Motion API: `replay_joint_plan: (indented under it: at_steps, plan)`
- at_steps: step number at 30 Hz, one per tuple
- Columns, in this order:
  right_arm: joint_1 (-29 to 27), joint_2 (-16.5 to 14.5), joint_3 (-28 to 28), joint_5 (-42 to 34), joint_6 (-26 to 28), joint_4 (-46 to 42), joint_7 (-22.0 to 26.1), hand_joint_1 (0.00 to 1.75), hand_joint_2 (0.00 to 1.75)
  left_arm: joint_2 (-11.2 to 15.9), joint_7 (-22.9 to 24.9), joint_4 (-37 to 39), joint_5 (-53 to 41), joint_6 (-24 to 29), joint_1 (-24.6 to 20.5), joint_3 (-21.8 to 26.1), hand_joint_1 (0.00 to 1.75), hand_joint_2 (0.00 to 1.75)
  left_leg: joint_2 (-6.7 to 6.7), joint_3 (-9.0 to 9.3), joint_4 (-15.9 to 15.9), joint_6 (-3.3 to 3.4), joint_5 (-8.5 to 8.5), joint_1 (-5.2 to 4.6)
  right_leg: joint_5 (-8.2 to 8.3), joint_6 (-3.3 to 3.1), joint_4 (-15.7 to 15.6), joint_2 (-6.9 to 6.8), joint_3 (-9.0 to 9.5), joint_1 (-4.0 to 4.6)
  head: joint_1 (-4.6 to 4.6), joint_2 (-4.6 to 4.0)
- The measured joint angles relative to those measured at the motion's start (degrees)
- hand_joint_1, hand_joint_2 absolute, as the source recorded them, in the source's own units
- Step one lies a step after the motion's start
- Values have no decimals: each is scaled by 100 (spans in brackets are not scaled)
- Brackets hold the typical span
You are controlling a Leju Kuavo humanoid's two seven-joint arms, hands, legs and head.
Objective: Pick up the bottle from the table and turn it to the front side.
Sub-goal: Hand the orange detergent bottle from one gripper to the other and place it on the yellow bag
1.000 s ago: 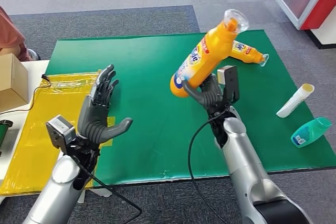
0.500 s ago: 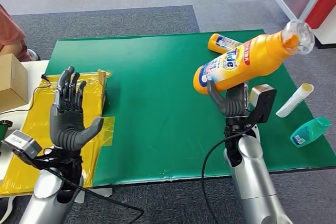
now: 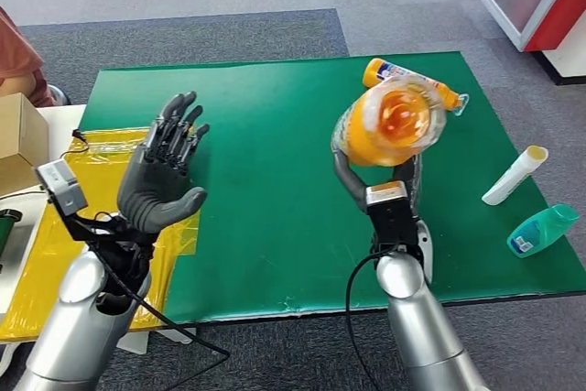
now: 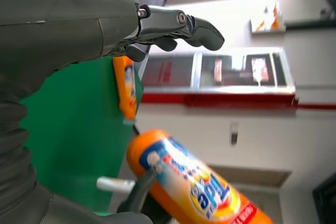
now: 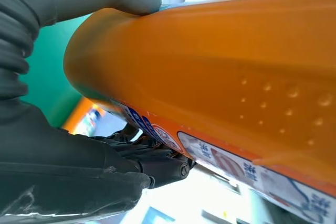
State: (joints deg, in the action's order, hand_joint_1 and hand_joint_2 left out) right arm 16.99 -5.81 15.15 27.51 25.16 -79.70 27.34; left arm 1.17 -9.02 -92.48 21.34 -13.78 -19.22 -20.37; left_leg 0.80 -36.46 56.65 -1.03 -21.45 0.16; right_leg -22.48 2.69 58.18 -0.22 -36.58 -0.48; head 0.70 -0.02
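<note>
The left hand [image 3: 157, 191] is hovering over the seam between the yellow sheet [image 3: 48, 244] and the green mat [image 3: 269, 180], palm turned toward the middle, fingers spread, holding nothing. To its right, above the mat and well clear of it, the right hand [image 3: 376, 171] is gripping the orange bottle [image 3: 390, 123] from beneath, thumb on one side and fingers on the other. The bottle's long axis is pointing almost straight at the head camera, clear cap [image 3: 404, 114] foremost, so its label is hidden there. The right hand is the one in contact; the left stands well apart, so I judge any further turn falls to the right wrist.

The left wrist view is showing what the head view hides: the bottle [image 4: 190, 182] side-on, its blue label readable. The right wrist view is giving only the plain orange flank [image 5: 222, 72] and a label edge. A second orange bottle [image 3: 394, 73] is lying on the mat behind.
</note>
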Motion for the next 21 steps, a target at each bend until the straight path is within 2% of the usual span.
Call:
replay_joint_plan:
  at_steps: [6,10,21]
  plan:
    - [73,-57,531,1042,578,198,-68,175,175,109,498,411,426,-589,-884,-644,0,175,0,-1,0,1,1,0,4,1,0,0,0,0,0,0]
    - [185,-83,860,1537,729,382,-240,175,175,222,642,559,454,-791,-1385,-1098,0,175,0,-1,0,0,2,0,5,-1,0,0,0,0,-1,0]
    - [350,-133,1227,1776,707,635,-489,175,175,461,684,726,55,-838,-2028,-1613,0,175,0,-2,0,0,2,0,4,-1,1,0,-1,0,0,0]
